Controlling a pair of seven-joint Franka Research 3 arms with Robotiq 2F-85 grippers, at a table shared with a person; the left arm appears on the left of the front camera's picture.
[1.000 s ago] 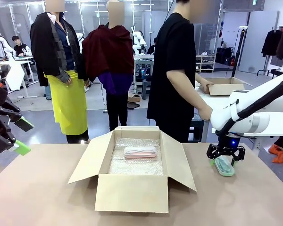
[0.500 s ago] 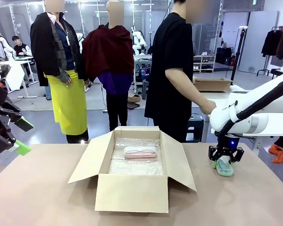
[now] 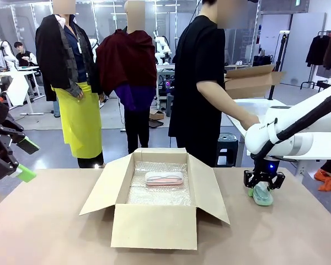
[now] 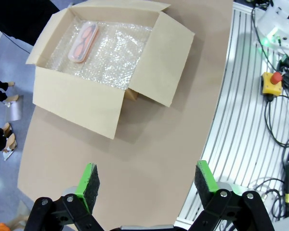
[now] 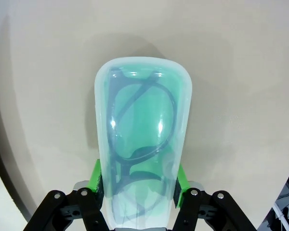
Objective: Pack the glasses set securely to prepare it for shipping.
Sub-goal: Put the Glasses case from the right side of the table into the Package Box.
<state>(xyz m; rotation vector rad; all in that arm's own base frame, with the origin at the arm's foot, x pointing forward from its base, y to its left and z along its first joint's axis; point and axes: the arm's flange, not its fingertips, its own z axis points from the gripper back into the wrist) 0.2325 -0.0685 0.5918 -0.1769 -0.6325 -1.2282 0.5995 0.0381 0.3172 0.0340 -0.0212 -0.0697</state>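
Tan tabletop (image 3: 44, 232) bears the open cardboard box (image 3: 154, 223), pink case (image 3: 164, 178) inside on bubble wrap (image 3: 154, 194). The right gripper (image 3: 263, 187), box off to its left, clamps the mint case (image 5: 142, 144) across its width — long axis lying level, at right angles to the fingers; the left gripper (image 4: 147, 180) hangs spread, well apart.

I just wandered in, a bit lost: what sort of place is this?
Probably a robotics lab or workshop: a white robot arm reaches over the table, and a red emergency stop button and loose cables lie beside it.
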